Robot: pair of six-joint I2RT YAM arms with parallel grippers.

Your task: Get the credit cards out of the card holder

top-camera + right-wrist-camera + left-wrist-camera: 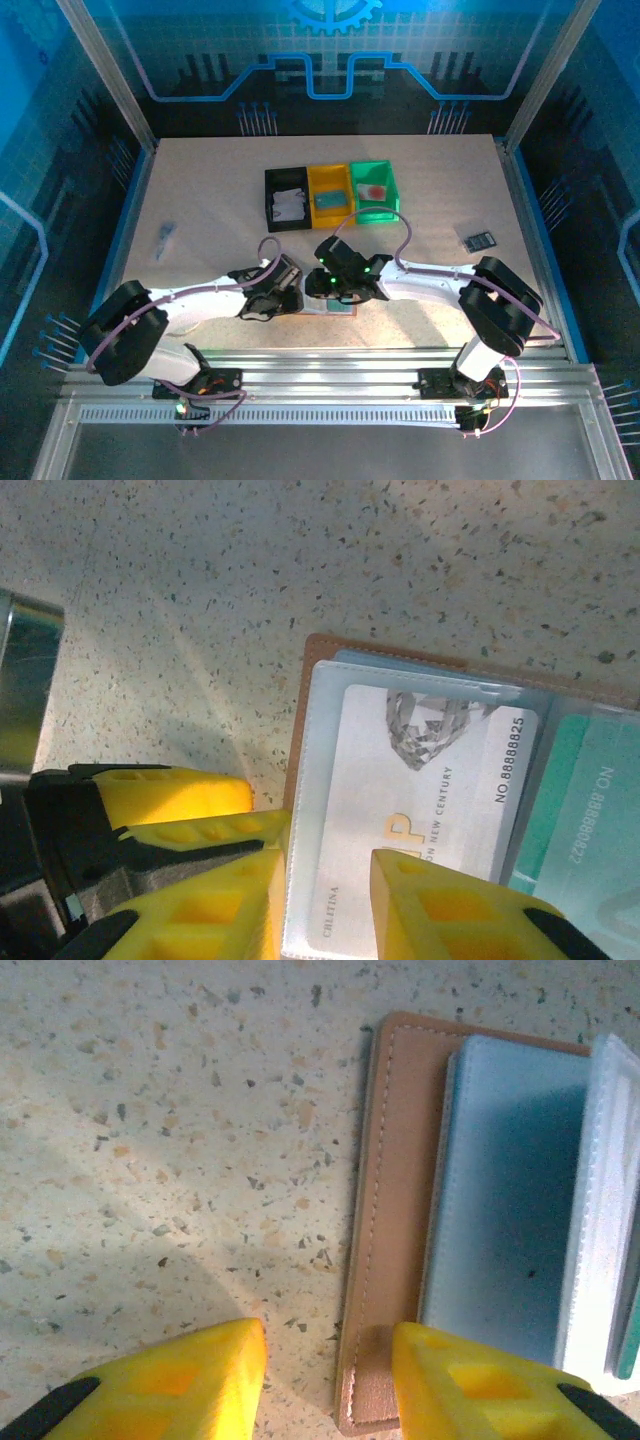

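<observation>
Both arms reach from the near rail toward the middle of the speckled table [200, 190], their wrists almost meeting over the open wallet [325, 305], which lies flat near the front edge and is largely covered by them from above. Behind it stand three small bins in a row, touching: a black bin [270, 190] with something white inside, a yellow bin [329, 176] with a bluish flat piece, and a green bin [373, 167] with a reddish card [372, 191]. The left gripper [328, 1345] hangs at the wallet's tan outer edge [395, 1210] with its jaws parted and nothing between them; one finger overlaps the stitched corner beside a blue-green pocket [510, 1190]. The right gripper [328, 880] sits astride the end of a pale card [420, 810] that lies in its clear sleeve; its jaws are partly apart, and I cannot tell whether they pinch it. A teal card [590, 820] fills the next sleeve. Well off to the right lies a small dark object [480, 240], and a pale bluish one to the left.
</observation>
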